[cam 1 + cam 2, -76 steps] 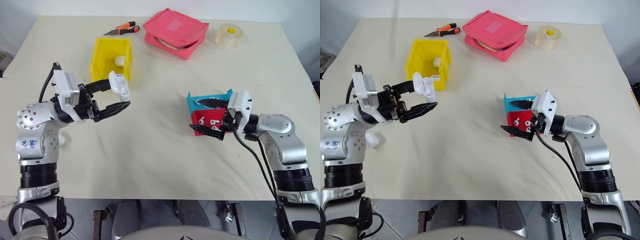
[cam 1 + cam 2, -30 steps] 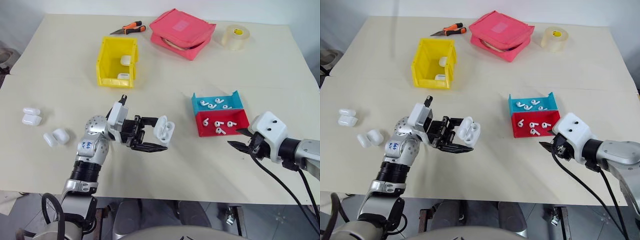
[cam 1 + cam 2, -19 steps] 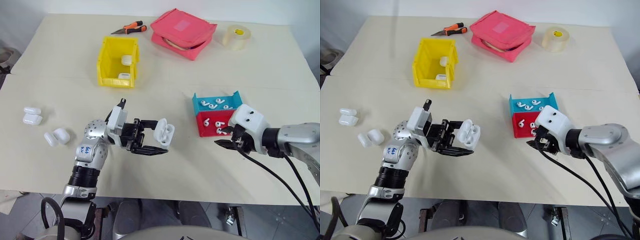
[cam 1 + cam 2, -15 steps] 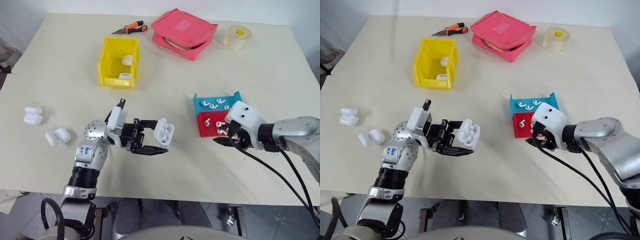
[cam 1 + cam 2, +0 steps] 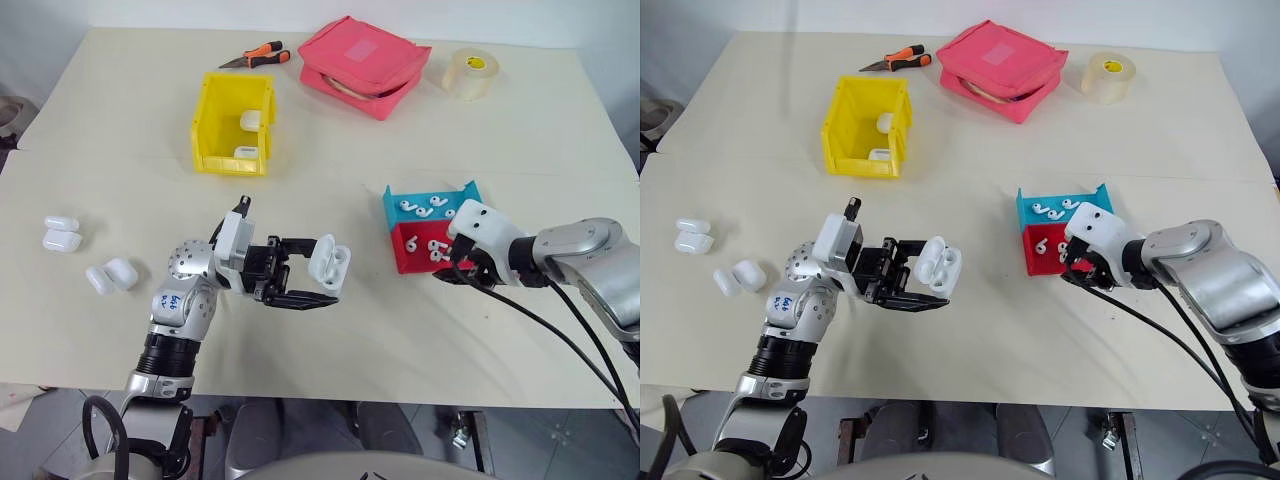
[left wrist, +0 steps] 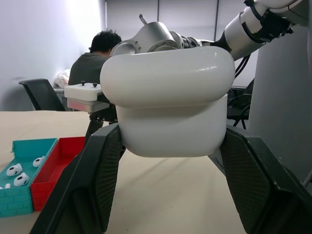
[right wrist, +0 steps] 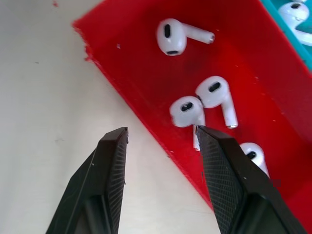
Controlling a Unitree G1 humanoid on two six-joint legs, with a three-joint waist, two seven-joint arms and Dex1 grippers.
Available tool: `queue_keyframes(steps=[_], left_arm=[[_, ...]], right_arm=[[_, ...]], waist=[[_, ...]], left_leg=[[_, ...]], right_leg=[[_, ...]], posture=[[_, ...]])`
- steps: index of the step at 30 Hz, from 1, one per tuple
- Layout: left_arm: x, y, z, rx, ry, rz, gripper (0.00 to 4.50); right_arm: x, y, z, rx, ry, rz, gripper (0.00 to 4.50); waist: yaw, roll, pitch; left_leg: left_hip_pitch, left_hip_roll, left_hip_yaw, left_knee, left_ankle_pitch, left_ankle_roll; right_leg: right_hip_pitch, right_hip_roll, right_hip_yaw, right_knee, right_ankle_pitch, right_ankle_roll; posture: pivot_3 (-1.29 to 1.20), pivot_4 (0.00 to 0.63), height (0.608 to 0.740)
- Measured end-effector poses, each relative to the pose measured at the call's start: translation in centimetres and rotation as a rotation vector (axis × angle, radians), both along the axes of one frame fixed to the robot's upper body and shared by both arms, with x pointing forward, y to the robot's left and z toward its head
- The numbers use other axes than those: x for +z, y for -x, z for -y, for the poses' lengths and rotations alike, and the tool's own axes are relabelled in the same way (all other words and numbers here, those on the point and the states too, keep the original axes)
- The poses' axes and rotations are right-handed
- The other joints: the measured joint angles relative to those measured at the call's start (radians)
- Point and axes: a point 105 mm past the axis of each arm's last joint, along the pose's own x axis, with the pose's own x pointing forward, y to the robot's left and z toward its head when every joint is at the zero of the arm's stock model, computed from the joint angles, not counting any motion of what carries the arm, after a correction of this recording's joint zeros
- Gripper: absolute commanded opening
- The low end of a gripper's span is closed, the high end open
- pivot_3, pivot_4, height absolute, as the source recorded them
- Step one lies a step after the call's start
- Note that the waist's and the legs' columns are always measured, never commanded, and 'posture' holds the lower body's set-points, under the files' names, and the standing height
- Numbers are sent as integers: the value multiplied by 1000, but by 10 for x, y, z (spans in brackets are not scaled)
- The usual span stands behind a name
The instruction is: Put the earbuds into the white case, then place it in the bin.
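Nearest the front edge of the counter point(image 5: 330, 360) we see the left gripper point(image 5: 312, 282) held above the surface, its fingers point(image 6: 97, 170) clasped around the white case point(image 5: 327, 262), whose hinged lid stands open. From the left wrist camera the case point(image 6: 170, 102) sits squarely between the two black fingers.

Toward the right edge, the right gripper point(image 7: 161, 141) tilts down over the near wall of the red tray point(image 5: 412, 262). Its fingers point(image 7: 109, 165) are parted with nothing between them, one over bare counter just outside the tray wall, the other over the tray's inside. In the red tray lie several earbuds point(image 7: 171, 37), two of them touching each other just beside the finger tip. Directly behind the red tray and touching it is the teal tray point(image 5: 395, 200), with more earbuds point(image 5: 422, 207) in it.

Near the left edge two spare cases point(image 5: 62, 232) lie with their lids open, well apart from the gripper.

Farther back, left of centre, stands the yellow bin point(image 5: 208, 125), with two white cases inside point(image 5: 252, 120). Along the far edge we see orange-handled pliers point(image 5: 257, 56), a pink zip pouch point(image 5: 365, 63) and a roll of clear tape point(image 5: 470, 73) toward the far right corner.
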Motion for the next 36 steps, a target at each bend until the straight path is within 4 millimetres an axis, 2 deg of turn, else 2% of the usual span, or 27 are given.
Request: queue_keyframes(steps=[4,9,19,36], left_arm=[[0,0,0,0,2,4,2737],[0,0,0,1,3,6,2737],[1,0,0,5,4,13,2737],[2,-1,1,13,6,14,2737]], right_arm=[[3,-6,3,-9,11,28,2304],[7,-11,-2,14,-6,49,2304],[-3,-9,-5,61,8,7,2304],[-3,-16,-9,90,0,18,2304]], waist=[[0,0,0],[-1,0,0],[-1,0,0],[-4,0,0]], left_leg=[[0,0,0,0,0,0],[0,0,0,0,0,0],[0,0,0,0,0,0],[0,0,0,1,0,0]], right_leg=[[0,0,0,0,0,0],[0,0,0,0,0,0],[0,0,0,0,0,0],[0,0,0,0,0,0]], posture=[[0,150,740],[0,150,740],[0,150,740],[0,150,740]])
